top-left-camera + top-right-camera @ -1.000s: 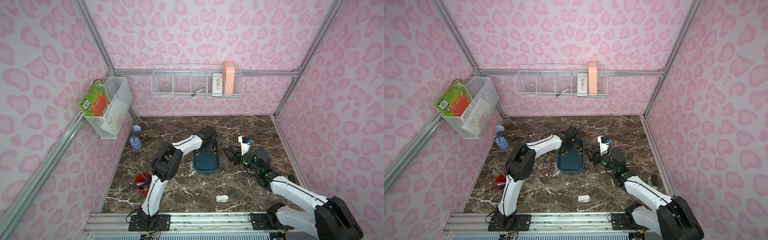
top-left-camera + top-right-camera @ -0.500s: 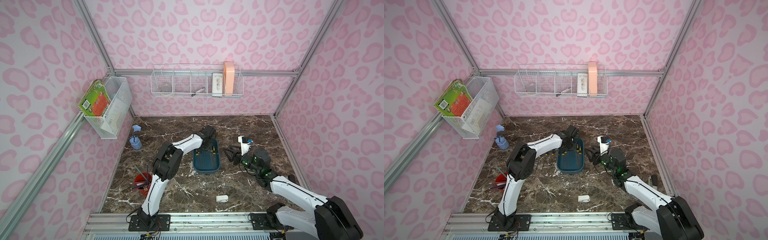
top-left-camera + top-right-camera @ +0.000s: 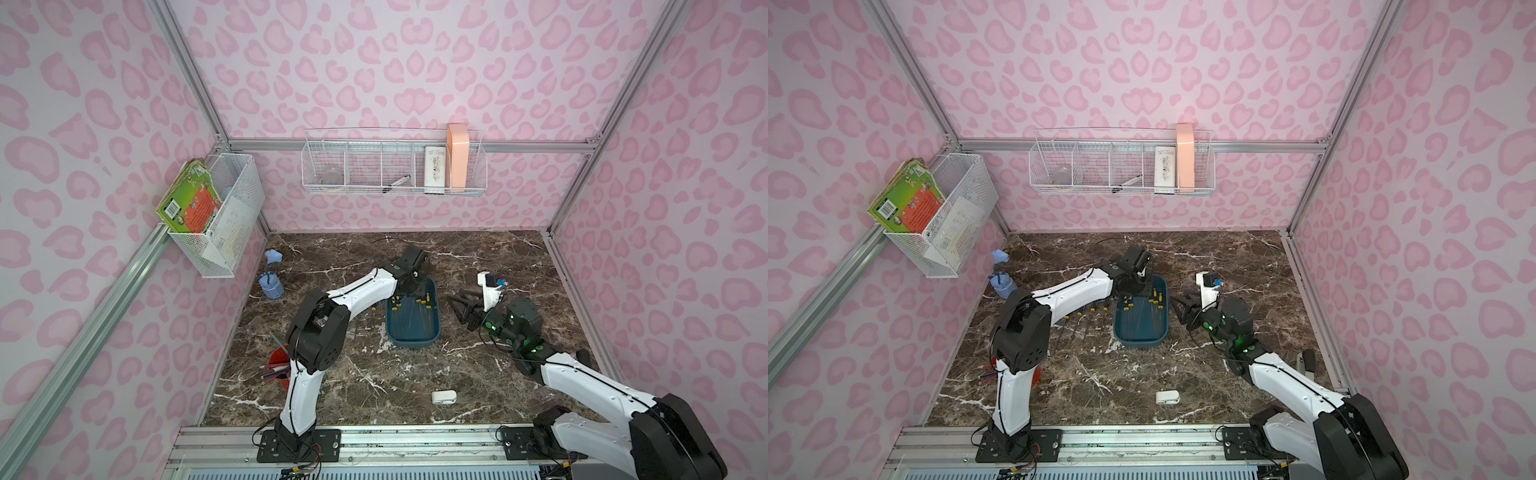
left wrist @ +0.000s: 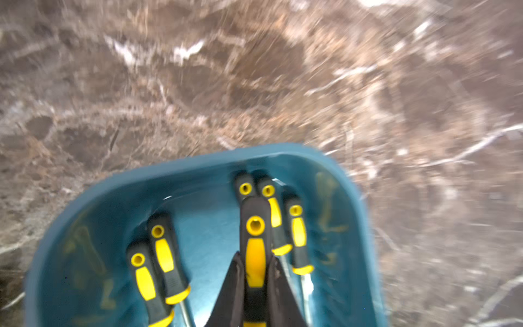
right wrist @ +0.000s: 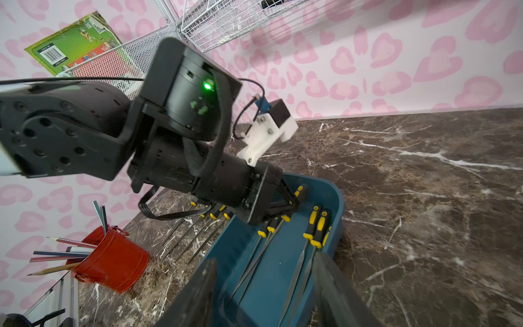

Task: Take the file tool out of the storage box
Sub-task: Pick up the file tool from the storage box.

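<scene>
left wrist view gives you the clearest look. the left gripper (image 4: 255,259) has its jaws pressed in on the black-and-yellow handle of one file tool (image 4: 255,218), pinching it from both sides. the handle's end points toward the rounded end wall of the storage box (image 4: 181,167). the file tool is inside the box, and its handle shows in front of some of the other files (image 4: 295,226) lying on the box floor. you can count five of those. the picture is blurred and the blade is hidden behind the fingers, so you cannot tell whether it is clear of the floor.

in both top views the teal box sits near the middle of the marble table (image 3: 374,386), with the left gripper over its far end.

in the right wrist view the right gripper (image 5: 265,259) has its jaws spread wide with nothing between them. a top view places it on the box's right side, apart from the box and pointed toward it. four loose files (image 5: 226,216) lie on the table just beside the box's left wall. a red cup (image 5: 113,263) of pencils stands farther off on that side.
</scene>
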Controlling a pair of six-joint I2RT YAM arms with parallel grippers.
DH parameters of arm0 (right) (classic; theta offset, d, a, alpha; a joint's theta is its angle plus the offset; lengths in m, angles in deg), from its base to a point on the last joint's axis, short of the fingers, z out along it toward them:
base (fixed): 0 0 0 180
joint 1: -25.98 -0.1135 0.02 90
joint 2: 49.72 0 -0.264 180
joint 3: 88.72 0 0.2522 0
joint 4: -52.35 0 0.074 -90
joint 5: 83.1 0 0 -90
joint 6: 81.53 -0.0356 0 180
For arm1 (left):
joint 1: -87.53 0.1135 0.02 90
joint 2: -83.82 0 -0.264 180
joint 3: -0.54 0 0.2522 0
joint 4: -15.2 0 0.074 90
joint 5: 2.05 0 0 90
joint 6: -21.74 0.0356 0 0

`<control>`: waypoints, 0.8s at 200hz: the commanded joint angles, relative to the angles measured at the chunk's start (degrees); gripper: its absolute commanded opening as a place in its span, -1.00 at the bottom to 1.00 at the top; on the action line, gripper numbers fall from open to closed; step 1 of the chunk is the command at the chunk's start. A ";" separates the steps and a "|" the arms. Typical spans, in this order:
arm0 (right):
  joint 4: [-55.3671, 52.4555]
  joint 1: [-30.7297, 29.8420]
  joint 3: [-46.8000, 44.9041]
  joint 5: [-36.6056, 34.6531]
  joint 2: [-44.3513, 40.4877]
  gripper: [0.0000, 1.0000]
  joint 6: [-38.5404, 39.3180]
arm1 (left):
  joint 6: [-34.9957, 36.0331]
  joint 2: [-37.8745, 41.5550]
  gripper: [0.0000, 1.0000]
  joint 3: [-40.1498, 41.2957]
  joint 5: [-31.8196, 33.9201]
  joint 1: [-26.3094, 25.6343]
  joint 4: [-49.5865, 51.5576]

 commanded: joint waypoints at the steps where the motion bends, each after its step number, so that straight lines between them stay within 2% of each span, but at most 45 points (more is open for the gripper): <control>1: 2.14 0.10 -0.47 -0.75 -1.03 0.10 -0.02 | 2.48 3.69 -1.00 1.17 -2.99 0.10 -5.65; 22: 2.90 0.25 -1.30 -0.95 -2.16 0.09 -0.44 | 3.07 8.95 -1.00 4.86 -7.40 0.40 -12.01; 53: 5.23 0.24 -2.75 0.90 -3.95 0.10 -0.57 | 4.18 19.56 -1.00 18.28 -15.15 0.54 -31.23; 70: 6.50 0.21 -3.51 2.81 -3.99 0.10 -1.29 | 3.18 23.92 -1.00 23.73 -19.30 0.63 -37.69; 97: 11.14 0.24 -5.63 7.19 -2.51 0.09 -3.57 | 1.74 30.40 -1.00 31.86 -21.44 0.47 -45.09; 134: 15.21 -1.95 -5.23 14.03 2.45 0.09 -6.07 | 2.89 34.87 -1.00 35.28 -21.33 0.19 -44.43; 160: 17.91 -6.17 -3.48 14.83 6.76 0.08 -6.78 | 3.14 35.17 -1.00 35.54 -20.50 -0.07 -43.14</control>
